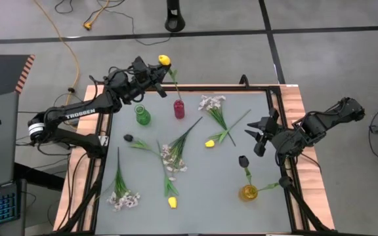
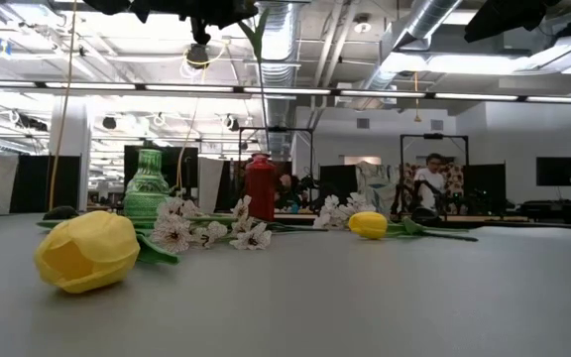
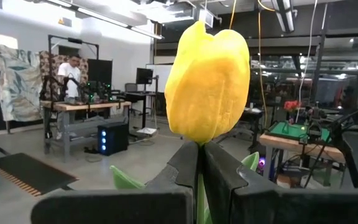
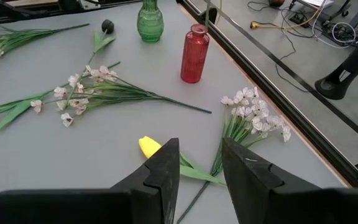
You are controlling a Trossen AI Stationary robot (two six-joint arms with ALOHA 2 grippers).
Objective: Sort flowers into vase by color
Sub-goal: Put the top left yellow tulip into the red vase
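Note:
My left gripper (image 1: 155,69) is raised over the table's far left part, shut on a yellow tulip (image 1: 164,60) whose green stem (image 2: 262,89) hangs down toward the red vase (image 1: 178,109). Whether the stem's lower end is inside the vase mouth I cannot tell. The left wrist view shows the yellow head (image 3: 209,81) just above the fingertips. My right gripper (image 1: 261,134) hovers at the table's right side, open and holding nothing, above a lying yellow tulip (image 4: 149,147). A dark tulip (image 1: 243,160) stands in the yellow vase (image 1: 249,192). My left gripper pinches the tulip's stem right under the head (image 3: 199,155) between its two fingers. The fingers come about level from the table's left and lie across the stem. The head stands above the fingers, and the stem hangs below them, clear of the table.
A green vase (image 1: 142,115) stands left of the red one. Lying on the mat are white sprays (image 1: 212,103) (image 1: 171,157) (image 1: 123,198), yellow tulips (image 1: 210,142) (image 1: 172,202) and a dark tulip (image 1: 128,138). A black frame (image 1: 277,98) borders the mat.

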